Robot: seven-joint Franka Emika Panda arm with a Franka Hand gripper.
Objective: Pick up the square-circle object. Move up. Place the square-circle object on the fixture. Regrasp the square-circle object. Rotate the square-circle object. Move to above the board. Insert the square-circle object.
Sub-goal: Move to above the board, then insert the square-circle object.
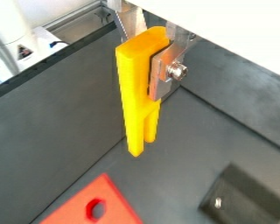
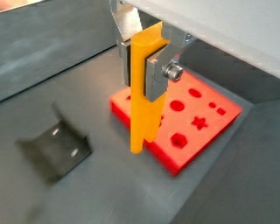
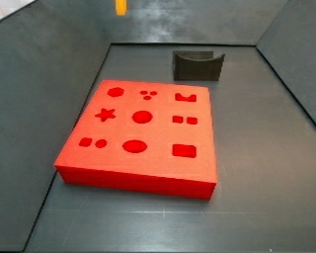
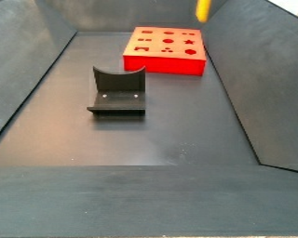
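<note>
My gripper [image 1: 149, 70] is shut on the upper end of the square-circle object [image 1: 136, 105], a slim yellow-orange peg hanging upright, well above the floor. Both wrist views show it, also as gripper [image 2: 145, 74] and peg [image 2: 140, 114]. In both side views only the peg's lower tip shows at the frame's upper edge [image 3: 119, 6] [image 4: 203, 9]; the gripper is out of frame there. The red board [image 3: 154, 133] [image 4: 164, 65] [image 2: 171, 160] [image 1: 113, 197] lies flat below. The dark fixture [image 3: 197, 65] [image 4: 116, 90] [image 2: 55, 144] [image 1: 248, 203] stands on the floor beside the board, with nothing on it.
Dark sloping walls [image 3: 48, 69] [image 4: 27, 74] enclose the grey floor on all sides. Lab equipment shows beyond the wall in a wrist view [image 1: 25, 44].
</note>
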